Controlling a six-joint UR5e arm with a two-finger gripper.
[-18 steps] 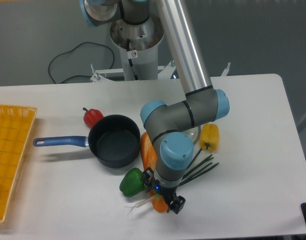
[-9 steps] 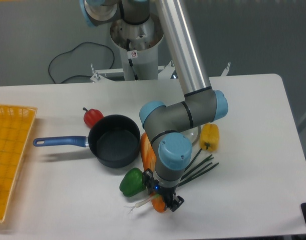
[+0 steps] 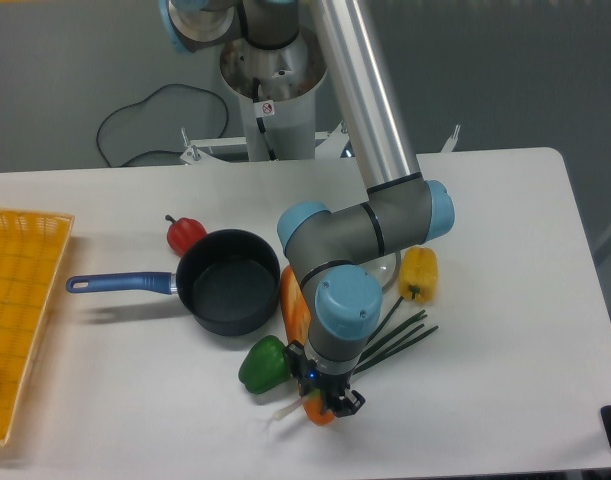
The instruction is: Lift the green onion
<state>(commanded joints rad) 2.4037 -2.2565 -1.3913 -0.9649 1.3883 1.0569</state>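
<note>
The green onion lies on the white table at the front. Its white bulb end (image 3: 287,409) pokes out left of my gripper and its dark green leaves (image 3: 400,335) fan out to the right. My gripper (image 3: 330,401) points straight down over the onion's stalk, with its fingers closed in on the stalk a little above the table. The wrist hides the middle of the stalk. An orange baguette (image 3: 296,303) lies under the gripper, across the onion.
A green bell pepper (image 3: 264,364) sits just left of the gripper. A black pan with a blue handle (image 3: 222,282) is behind it, with a red pepper (image 3: 185,233) beyond. A yellow pepper (image 3: 418,273) is to the right. A yellow basket (image 3: 15,300) is at the far left.
The fingers have drawn closer together around the onion's stalk. The white bulb end has shifted slightly right, towards the gripper.
</note>
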